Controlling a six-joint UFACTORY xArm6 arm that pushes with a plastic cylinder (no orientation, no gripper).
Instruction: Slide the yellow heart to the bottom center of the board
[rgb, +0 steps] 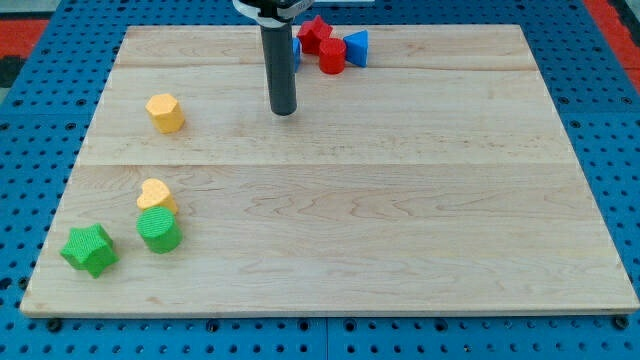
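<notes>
The yellow heart (155, 194) lies on the wooden board (400, 220) at the view's lower left, touching the green cylinder (159, 230) just below it. My tip (284, 111) rests on the board near the view's top centre, well up and to the right of the heart, with bare wood between them. A yellow hexagonal block (165, 112) sits left of my tip, above the heart.
A green star (89, 249) lies at the lower left corner, left of the green cylinder. At the top, behind the rod, a red star (317, 32), a red cylinder (332, 56) and a blue triangle (357, 46) cluster together. Blue pegboard surrounds the board.
</notes>
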